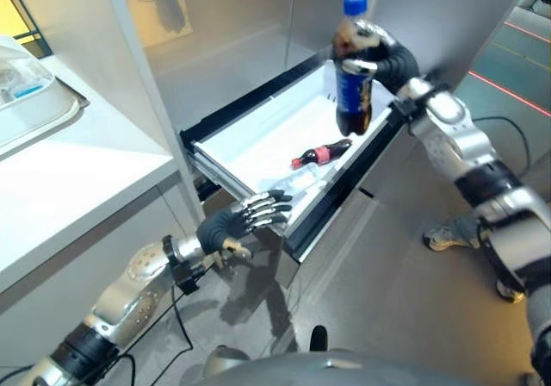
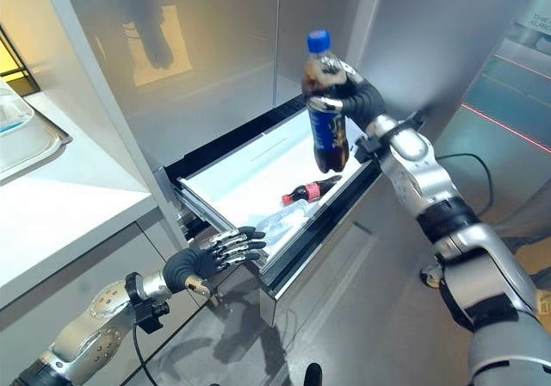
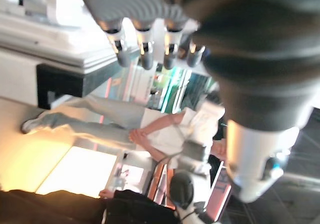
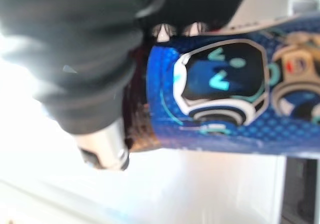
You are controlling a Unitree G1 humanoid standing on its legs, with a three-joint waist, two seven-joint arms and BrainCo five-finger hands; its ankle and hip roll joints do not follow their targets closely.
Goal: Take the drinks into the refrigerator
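- Your right hand is wrapped round the upper part of a dark cola bottle with a blue cap, held upright above the open refrigerator drawer.
- The right wrist view adds the bottle's glossy blue label close up.
- A small red-labelled bottle lies inside on the white floor.
- Your left hand rests straight-fingered on the drawer's front rim.
- The left wrist view catches a person standing beyond.

Two dark cola bottles are in sight. One large bottle with a blue cap and blue label stands upright above the open drawer. One small bottle with a red label lies inside that drawer. There is one drawer, pulled out.
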